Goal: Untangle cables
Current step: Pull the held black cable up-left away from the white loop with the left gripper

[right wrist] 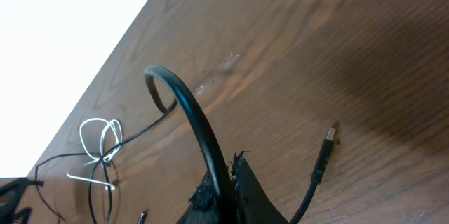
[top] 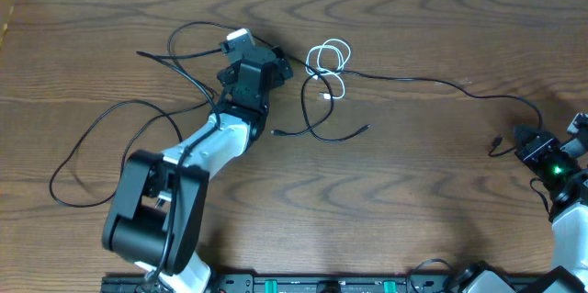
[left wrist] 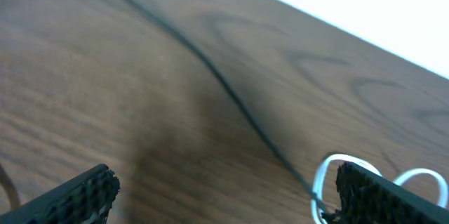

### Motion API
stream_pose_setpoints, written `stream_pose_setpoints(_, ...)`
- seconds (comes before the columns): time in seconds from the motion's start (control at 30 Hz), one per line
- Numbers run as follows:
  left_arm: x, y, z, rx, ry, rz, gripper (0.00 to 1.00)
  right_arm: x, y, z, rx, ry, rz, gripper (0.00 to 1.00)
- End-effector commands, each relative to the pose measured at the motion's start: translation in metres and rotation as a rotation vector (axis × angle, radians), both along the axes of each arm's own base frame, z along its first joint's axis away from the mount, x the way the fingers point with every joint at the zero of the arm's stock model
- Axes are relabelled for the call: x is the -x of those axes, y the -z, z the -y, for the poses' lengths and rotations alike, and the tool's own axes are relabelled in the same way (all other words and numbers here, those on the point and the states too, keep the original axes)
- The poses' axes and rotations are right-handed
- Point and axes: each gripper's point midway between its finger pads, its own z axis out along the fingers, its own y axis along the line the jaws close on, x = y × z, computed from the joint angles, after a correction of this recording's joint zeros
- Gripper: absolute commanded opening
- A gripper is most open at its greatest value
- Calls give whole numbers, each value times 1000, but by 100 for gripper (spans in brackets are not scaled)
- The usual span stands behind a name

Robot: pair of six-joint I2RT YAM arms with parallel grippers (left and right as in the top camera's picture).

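Barely started: found white cord (top: 328, 61) looped over black cord (top: 413, 79) just right of wide-open, empty left claw (left wrist: 224, 180), more black loops sprawled behind it, with far end pinched in closed right claw (top: 530, 143); judged whole separation left to do.

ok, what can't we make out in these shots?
Overhead: black cord crossings under left arm, hidden.
Overhead: white cord knot with black, too small.
Left wrist: white cord partly behind left tool finger, cut by the bottom edge.
Right wrist: right tool grip point blurred, cropped.
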Motion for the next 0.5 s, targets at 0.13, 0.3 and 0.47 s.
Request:
stream_pose_setpoints(0.13, -22, 8, -14, 96, -43, 31, 99, -2, -5, -4, 24, -25, 18, 1)
stream_pose_setpoints(0.3, -29, 29, -12, 99, -43, 27, 99, -2, -5, -4, 24, -25, 18, 1)
stream_pose_setpoints(0.47, -35, 48, -10, 105, -46, 18, 99, -2, -5, -4, 24, -26, 18, 1)
